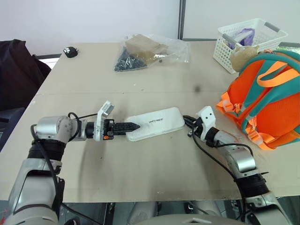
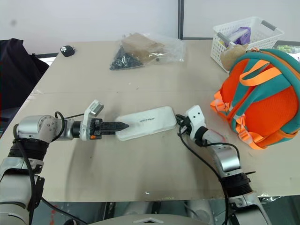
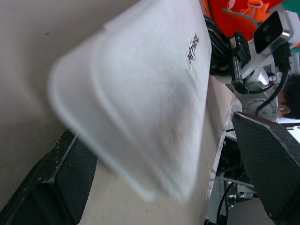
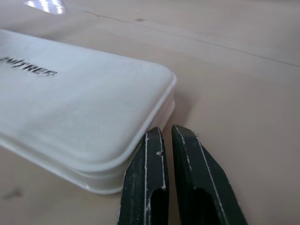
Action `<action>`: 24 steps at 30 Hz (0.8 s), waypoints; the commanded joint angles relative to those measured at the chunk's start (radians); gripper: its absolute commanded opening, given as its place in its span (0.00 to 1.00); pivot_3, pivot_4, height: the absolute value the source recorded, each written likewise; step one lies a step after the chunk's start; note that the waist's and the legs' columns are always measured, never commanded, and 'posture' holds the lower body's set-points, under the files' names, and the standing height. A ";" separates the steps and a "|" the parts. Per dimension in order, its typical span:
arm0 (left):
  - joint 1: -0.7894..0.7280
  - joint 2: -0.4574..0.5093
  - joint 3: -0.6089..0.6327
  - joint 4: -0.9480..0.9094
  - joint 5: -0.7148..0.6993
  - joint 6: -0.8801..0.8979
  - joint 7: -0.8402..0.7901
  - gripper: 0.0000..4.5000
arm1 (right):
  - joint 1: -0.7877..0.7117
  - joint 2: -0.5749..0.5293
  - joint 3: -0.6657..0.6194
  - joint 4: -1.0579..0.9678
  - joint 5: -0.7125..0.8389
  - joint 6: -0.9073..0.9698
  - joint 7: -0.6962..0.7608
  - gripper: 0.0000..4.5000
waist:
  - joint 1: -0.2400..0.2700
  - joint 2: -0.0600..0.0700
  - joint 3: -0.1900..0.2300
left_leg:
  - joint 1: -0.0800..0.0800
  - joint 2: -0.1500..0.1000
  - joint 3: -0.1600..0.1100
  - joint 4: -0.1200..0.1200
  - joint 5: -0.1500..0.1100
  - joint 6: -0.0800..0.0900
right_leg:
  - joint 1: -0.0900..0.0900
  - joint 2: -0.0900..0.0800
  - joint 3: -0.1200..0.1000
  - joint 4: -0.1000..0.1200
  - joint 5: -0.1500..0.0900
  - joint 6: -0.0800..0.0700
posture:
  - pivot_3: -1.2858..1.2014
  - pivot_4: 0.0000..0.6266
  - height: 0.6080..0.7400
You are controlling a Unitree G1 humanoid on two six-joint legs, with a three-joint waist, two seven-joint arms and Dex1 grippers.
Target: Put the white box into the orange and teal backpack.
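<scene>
The white box (image 1: 157, 123) lies flat on the table, its dark lettering facing up. My left gripper (image 1: 133, 126) points at the box's left end and is open; in the left wrist view its black fingers (image 3: 269, 159) stand wide apart on either side of that end. My right gripper (image 4: 167, 131) is shut with nothing between its fingers, and its tips sit right beside the box's right corner (image 4: 159, 89). The orange and teal backpack (image 1: 267, 101) stands at the right edge of the table, to the right of the right arm.
A white slatted basket (image 1: 262, 28) with items in it stands behind the backpack. A clear plastic bag (image 1: 150, 50) of brown and dark items lies at the back centre. A small black object (image 1: 71, 51) is at the back left. Dark cloth (image 1: 16, 70) sits beyond the table's left edge.
</scene>
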 commanded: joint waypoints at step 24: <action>0.129 -0.141 0.188 -0.031 -0.016 -0.057 -0.015 0.23 | 0.298 -0.144 -0.084 -0.384 0.097 -0.153 0.149 0.28 | -0.003 -0.007 -0.002 | -0.002 0.000 0.002 0.001 0.000 0.000 | -0.006 -0.001 0.005 0.006 0.000 0.001 | 0.52 0.24 1.00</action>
